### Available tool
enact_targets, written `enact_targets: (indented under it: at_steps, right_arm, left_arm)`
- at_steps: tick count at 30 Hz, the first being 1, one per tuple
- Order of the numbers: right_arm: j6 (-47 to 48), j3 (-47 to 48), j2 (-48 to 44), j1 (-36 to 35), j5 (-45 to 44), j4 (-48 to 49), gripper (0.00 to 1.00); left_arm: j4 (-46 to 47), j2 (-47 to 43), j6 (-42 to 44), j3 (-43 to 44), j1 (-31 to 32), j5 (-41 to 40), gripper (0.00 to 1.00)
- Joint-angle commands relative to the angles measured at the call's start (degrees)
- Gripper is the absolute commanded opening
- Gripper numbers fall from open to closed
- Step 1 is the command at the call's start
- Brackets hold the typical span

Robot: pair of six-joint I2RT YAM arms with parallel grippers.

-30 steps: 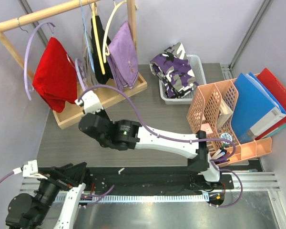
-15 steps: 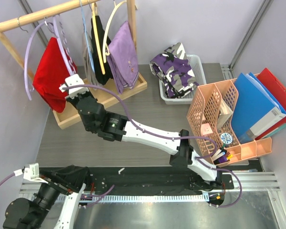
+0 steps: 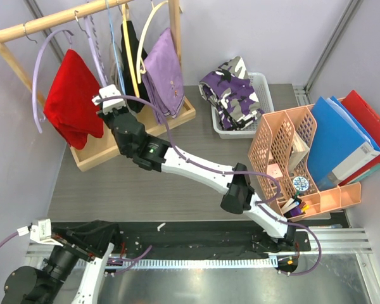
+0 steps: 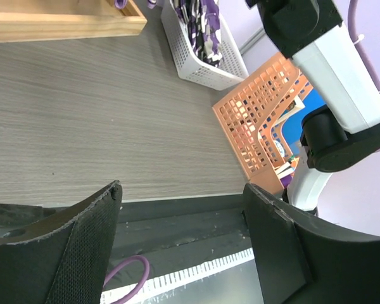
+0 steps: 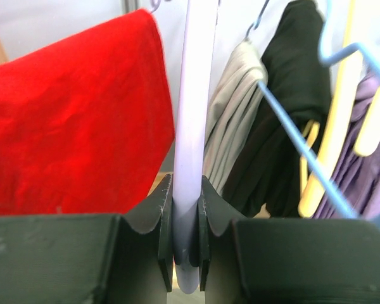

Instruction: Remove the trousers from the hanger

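My right gripper [image 3: 107,100] [image 5: 185,190] reaches to the wooden rack and is shut on the lower bar of a bare lilac hanger [image 3: 96,47] [image 5: 193,95]. The hanger stands between the red garment [image 3: 69,98] [image 5: 69,120] and the grey [image 5: 234,120] and black [image 3: 132,50] garments. The plain lilac trousers [image 3: 163,73] [image 5: 361,171] hang on a yellow hanger [image 3: 142,38] at the rack's right end. The camouflage trousers [image 3: 231,88] [image 4: 199,25] lie in the white basket [image 3: 261,82]. My left gripper [image 3: 82,237] [image 4: 182,190] is open and empty at the near table edge.
The wooden rack's base tray [image 3: 107,149] sits at the back left. A blue hanger [image 5: 304,158] hangs by the black garment. An orange mesh organizer [image 3: 285,152] [image 4: 253,120] and blue and red folders [image 3: 342,139] stand at the right.
My right gripper has risen from the rack's base toward the rail with the lilac hanger, first left by the red garment, then right. The left arm has barely moved.
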State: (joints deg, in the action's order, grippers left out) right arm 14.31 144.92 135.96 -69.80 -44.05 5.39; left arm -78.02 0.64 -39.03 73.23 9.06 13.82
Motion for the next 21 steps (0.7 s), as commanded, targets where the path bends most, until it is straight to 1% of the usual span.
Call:
enact_targets:
  at_steps: [1,2,4,5,7,8,9,10,12,13,14,15,18,19,21]
  right_arm:
    - [-4.4,-3.1,-8.2,-1.0,2.0,3.1,0.01]
    - [-4.9,-5.2,-9.0,-1.0,2.2,2.3,0.01]
    - [-6.5,-7.6,-11.8,-1.0,4.1,1.1,0.01]
    - [-7.3,-10.2,-12.7,-1.0,4.7,0.9,0.01]
    - [-8.9,-12.9,-16.0,-1.0,6.1,0.2,0.01]
    - [-9.4,-15.1,-17.1,-1.0,6.8,-0.3,0.01]
    - [-9.8,-15.8,-18.7,-1.0,8.0,-0.8,0.01]
    - [-10.7,-16.4,-19.7,-1.0,8.6,-2.0,0.01]
    - [-11.7,-18.2,-21.7,-1.0,11.1,-3.0,0.01]
    - [-12.3,-18.6,-22.4,-1.0,11.7,-3.7,0.01]
    - [-12.6,-19.6,-22.8,-1.0,12.1,-4.0,0.01]
    - [-12.8,-19.9,-23.5,-1.0,12.4,-4.2,0.01]
    - [-14.0,-20.9,-25.3,-0.9,13.3,-5.0,0.01]
    - [-14.1,-21.5,-25.9,-0.9,13.6,-5.0,0.01]
    - [-14.2,-21.9,-26.2,-0.9,13.6,-5.0,0.01]
  left_arm:
    - [5.0,4.9,-0.9,1.8,0.1,-0.1,0.77]
    - [9.0,5.9,-2.3,2.6,0.1,-0.1,0.76]
    - [13.5,9.6,-4.2,3.2,0.1,-1.9,0.76]
    - [17.9,10.9,-6.1,3.9,0.1,-2.9,0.76]
    - [22.3,15.3,-7.3,5.3,0.1,-6.2,0.77]
    - [26.3,17.1,-9.2,5.5,0.1,-7.6,0.78]
    - [28.1,18.7,-10.1,5.9,0.2,-9.0,0.78]
    - [32.3,22.0,-10.6,6.3,0.2,-10.3,0.78]
    - [36.9,25.3,-12.1,6.2,0.2,-10.7,0.8]
    - [39.8,28.8,-13.3,6.7,0.2,-12.3,0.81]
    - [40.9,30.0,-14.6,7.0,0.2,-12.9,0.81]
    - [42.1,31.6,-17.6,7.4,0.2,-13.4,0.81]
    - [49.4,35.2,-22.0,7.2,0.2,-13.4,0.81]
    - [53.2,36.1,-24.7,6.8,0.2,-13.4,0.81]
    - [56.2,39.2,-26.6,7.4,0.2,-13.3,0.8]
